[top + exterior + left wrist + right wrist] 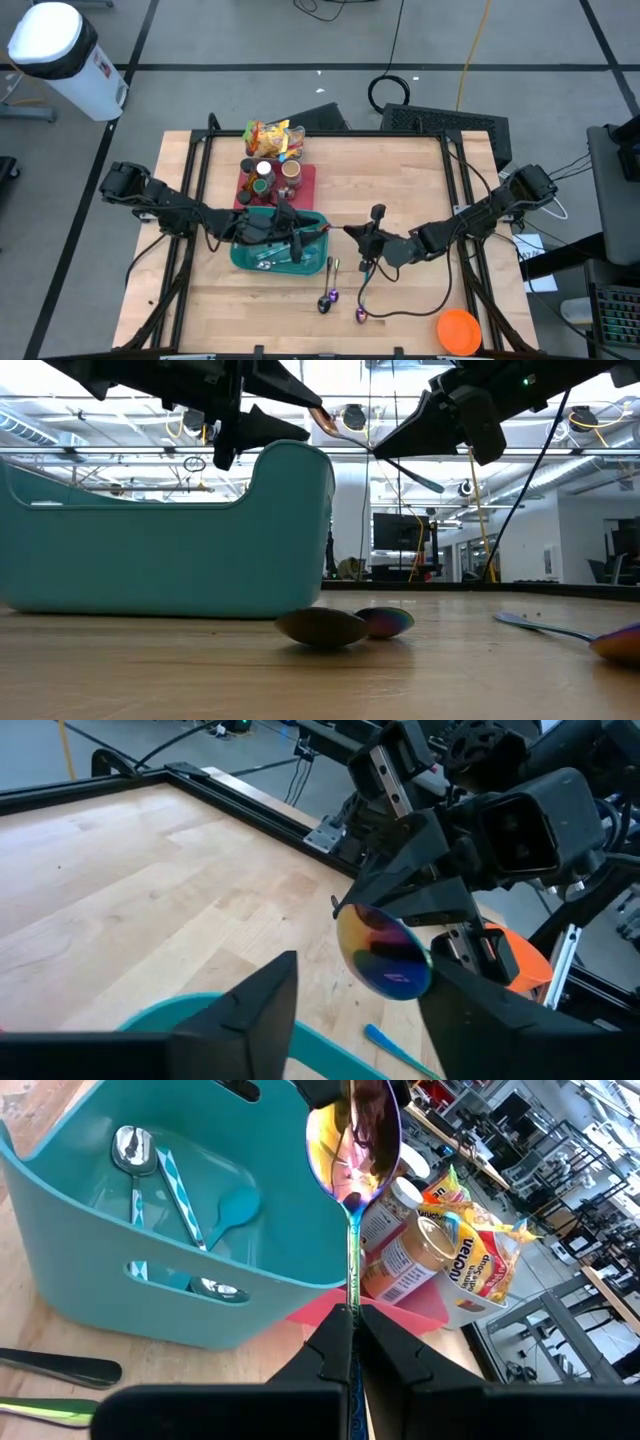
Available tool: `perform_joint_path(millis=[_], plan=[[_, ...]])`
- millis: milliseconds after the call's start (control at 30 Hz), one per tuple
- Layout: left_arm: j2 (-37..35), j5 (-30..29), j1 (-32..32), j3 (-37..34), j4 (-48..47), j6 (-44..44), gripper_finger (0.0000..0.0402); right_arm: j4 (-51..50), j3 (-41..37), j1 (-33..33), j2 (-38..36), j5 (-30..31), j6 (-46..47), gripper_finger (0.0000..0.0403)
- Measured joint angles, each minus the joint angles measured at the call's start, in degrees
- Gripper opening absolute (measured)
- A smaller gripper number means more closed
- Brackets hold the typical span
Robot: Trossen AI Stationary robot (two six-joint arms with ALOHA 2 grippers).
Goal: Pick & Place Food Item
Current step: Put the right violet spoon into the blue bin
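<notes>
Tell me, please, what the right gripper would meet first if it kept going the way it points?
Probably the left gripper, waiting open at the bowl of the iridescent spoon that the right gripper holds; behind it sits the teal bin.

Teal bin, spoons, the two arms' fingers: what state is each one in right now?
Teal bin: upright on the table, cutlery lying inside.
Iridescent spoon: held in the air by its handle, bowl reaching toward the left gripper.
Right gripper: fingers shut on the spoon's handle.
Left gripper: fingers apart, spoon's bowl just ahead.
Spoons on table: lying loose.
</notes>
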Motion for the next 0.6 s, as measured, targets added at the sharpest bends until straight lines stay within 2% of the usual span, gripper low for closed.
perform_joint_path(millis=[300,400,500,600], plan=[[0.0,0.0,1.1,0.0,0.0,-0.1,0.0123,0.0,0.0,0.0,0.0,-0.1,0.0,0.0002],[0.0,0.0,1.5,0.0,0.1,-0.1,0.0081,0.0,0.0,0.0,0.0,-0.1,0.0,0.0002],[0.0,-0.2,1.9,0.0,0.1,-0.1,0.0022,0.0,0.0,0.0,0.0,-0.2,0.0,0.0002],[0.0,-0.4,2.0,0.0,-0.1,0.1,0.0011,0.0,0.0,0.1,0.0,-0.2,0.0,0.0002]])
